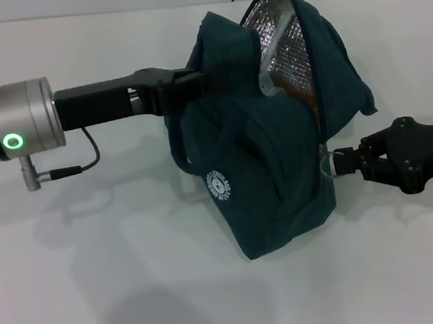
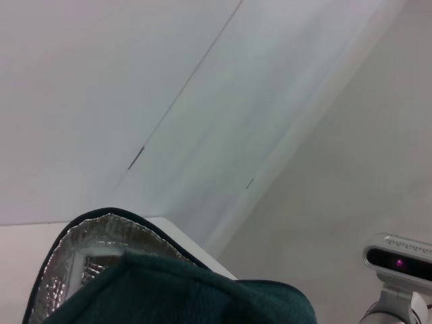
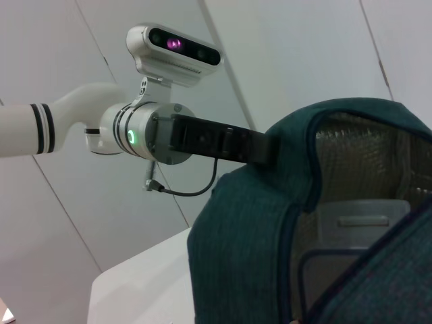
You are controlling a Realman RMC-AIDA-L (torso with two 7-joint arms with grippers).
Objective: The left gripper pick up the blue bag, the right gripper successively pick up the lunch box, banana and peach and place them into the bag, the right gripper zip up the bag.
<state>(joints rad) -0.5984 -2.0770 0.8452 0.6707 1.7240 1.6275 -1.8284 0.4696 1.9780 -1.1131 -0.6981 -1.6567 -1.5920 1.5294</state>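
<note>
Right tool (image 1: 340,162) pinches the zipper ring (image 1: 327,162) at the blue bag's (image 1: 267,156) lower end; my left tool (image 1: 196,82) grips its upper rim, bag resting on the bench (image 1: 97,285), mouth open.

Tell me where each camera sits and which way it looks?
Head view: up high, looking down at the blue bag, left gripper and right gripper.
Left wrist view: on the left arm, looking over the bag's rim to the wall.
Right wrist view: on the right arm, looking into the bag.
All three share the bag's foil lining.

The blue bag (image 1: 270,148) sits between left gripper (image 1: 192,83) and right gripper (image 1: 345,161).
</note>
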